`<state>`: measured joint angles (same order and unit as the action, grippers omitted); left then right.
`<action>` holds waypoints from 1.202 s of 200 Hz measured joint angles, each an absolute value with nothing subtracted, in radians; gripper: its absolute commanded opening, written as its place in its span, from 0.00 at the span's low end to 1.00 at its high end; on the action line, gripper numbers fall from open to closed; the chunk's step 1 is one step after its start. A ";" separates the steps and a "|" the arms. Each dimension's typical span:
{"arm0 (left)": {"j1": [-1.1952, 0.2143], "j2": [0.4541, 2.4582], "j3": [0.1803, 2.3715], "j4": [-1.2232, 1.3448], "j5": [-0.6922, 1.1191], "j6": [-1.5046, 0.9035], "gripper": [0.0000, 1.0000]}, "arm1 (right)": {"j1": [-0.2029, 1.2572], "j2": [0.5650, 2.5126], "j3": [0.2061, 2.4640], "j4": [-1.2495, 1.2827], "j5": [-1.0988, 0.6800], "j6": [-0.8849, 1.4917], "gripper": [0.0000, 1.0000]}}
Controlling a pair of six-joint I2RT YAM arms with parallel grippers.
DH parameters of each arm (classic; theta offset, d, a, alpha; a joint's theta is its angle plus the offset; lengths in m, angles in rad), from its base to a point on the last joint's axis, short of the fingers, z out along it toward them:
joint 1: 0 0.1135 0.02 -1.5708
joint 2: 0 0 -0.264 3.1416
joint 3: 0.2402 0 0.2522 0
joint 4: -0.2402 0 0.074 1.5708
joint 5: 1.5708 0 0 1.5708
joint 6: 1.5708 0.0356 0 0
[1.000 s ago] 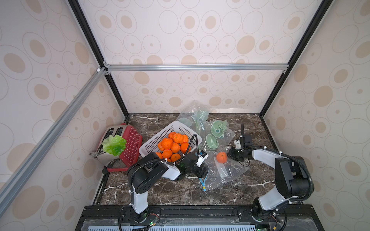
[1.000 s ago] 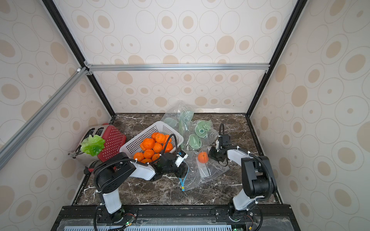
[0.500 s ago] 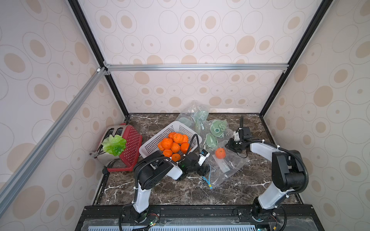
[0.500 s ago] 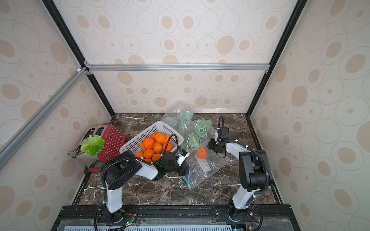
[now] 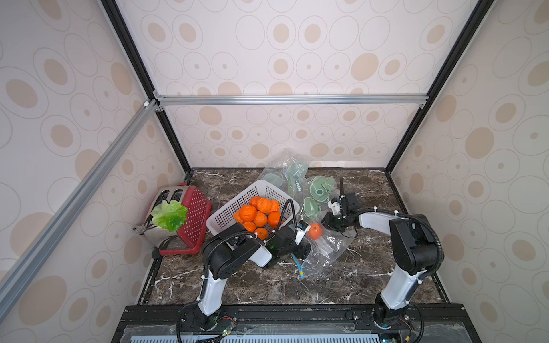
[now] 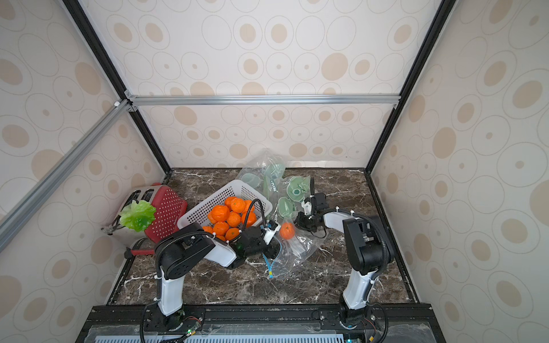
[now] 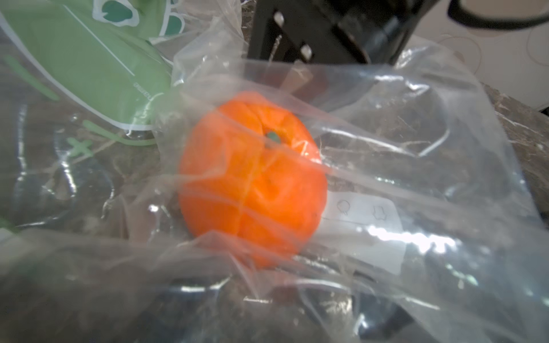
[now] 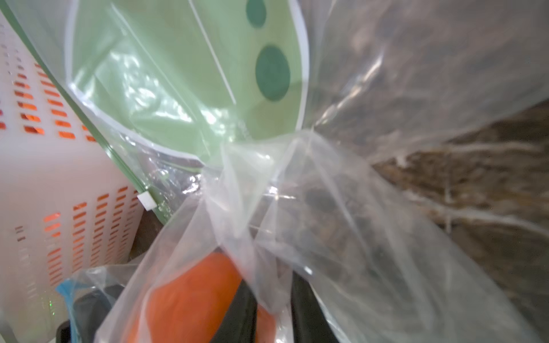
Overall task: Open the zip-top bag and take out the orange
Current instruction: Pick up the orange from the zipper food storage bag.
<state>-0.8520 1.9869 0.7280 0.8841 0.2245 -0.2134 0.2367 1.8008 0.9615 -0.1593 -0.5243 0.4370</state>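
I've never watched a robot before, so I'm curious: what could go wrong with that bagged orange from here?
The right fingers pinch only thin, bunched film of the zip-top bag; it could slip free or tear. The round orange inside could roll away across the table once freed. The basket of oranges stands close by the left fingers, so a wide reach might bump it.

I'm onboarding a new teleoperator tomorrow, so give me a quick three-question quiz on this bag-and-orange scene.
1. True or false: the orange lies inside the zip-top bag.
2. What lies on the toaster? A lettuce; B spoon; C cup.
3. Which end effector pinches the bag's plastic?
Key: 1 true; 2 A; 3 the right end effector.
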 measured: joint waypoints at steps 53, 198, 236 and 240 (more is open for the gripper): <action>-0.855 1.987 0.664 0.987 0.194 -0.197 0.84 | 0.333 1.785 0.911 -0.160 -0.592 0.406 0.24; -0.902 1.947 0.636 1.080 0.151 -0.152 0.53 | 0.387 1.758 0.896 -0.211 -0.579 0.355 0.17; -0.904 1.899 0.582 1.080 0.139 -0.163 0.43 | 0.358 1.689 0.869 -0.221 -0.506 0.374 0.06; -0.904 1.887 0.573 1.076 0.135 -0.165 0.43 | 0.351 1.676 0.866 -0.224 -0.494 0.375 0.05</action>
